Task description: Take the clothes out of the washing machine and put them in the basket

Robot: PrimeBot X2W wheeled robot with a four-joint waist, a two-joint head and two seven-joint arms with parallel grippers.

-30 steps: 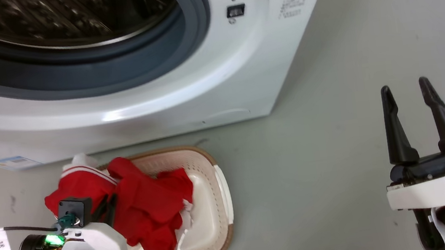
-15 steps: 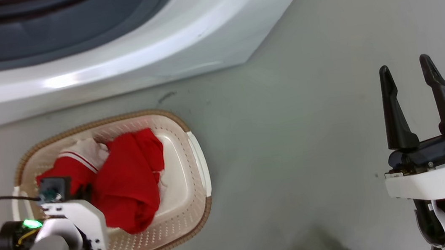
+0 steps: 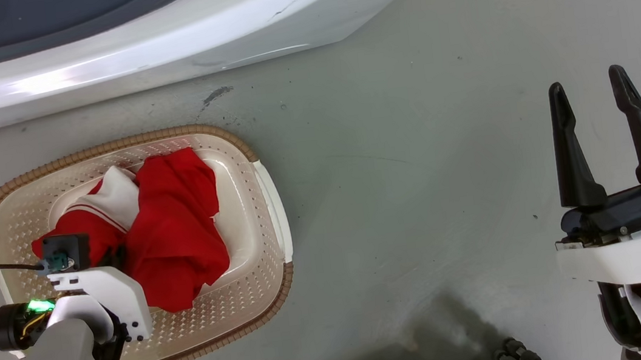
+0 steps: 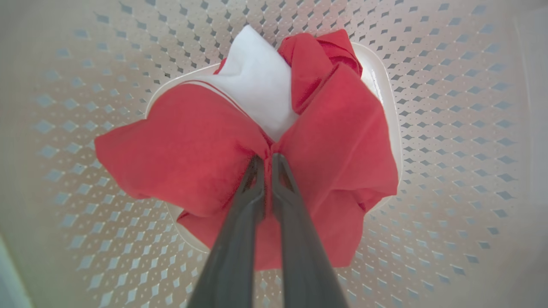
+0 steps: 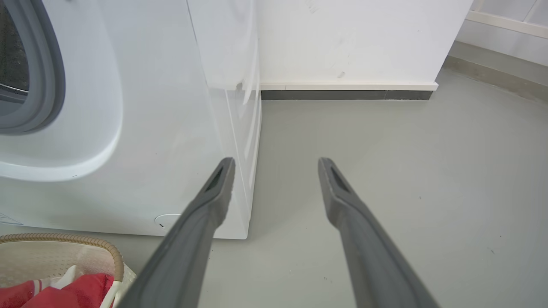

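Red clothes (image 3: 171,232) with white trim lie bunched inside the cream basket (image 3: 264,193) on the floor, below the white washing machine (image 3: 156,35). My left gripper (image 4: 265,160) reaches down into the basket, shut on a fold of the red clothes (image 4: 188,145); in the head view its fingers are hidden behind the wrist. The basket wall (image 4: 449,128) surrounds the cloth. My right gripper (image 3: 587,86) stands open and empty over bare floor at the right. The right wrist view has the gripper (image 5: 276,164) beside the washing machine (image 5: 171,107), with the basket's corner (image 5: 107,252) and red clothes (image 5: 81,291) at lower left.
Grey floor (image 3: 412,132) stretches between the basket and my right arm. A white wall with a dark skirting (image 5: 346,95) runs behind the machine. A dark ridged part (image 3: 516,358) of my base sits at the bottom edge.
The head camera has tilted down, so most of the drum opening has left the view. My left gripper has sunk lower and the clothes now lie fully inside the basket. The right gripper stays open.
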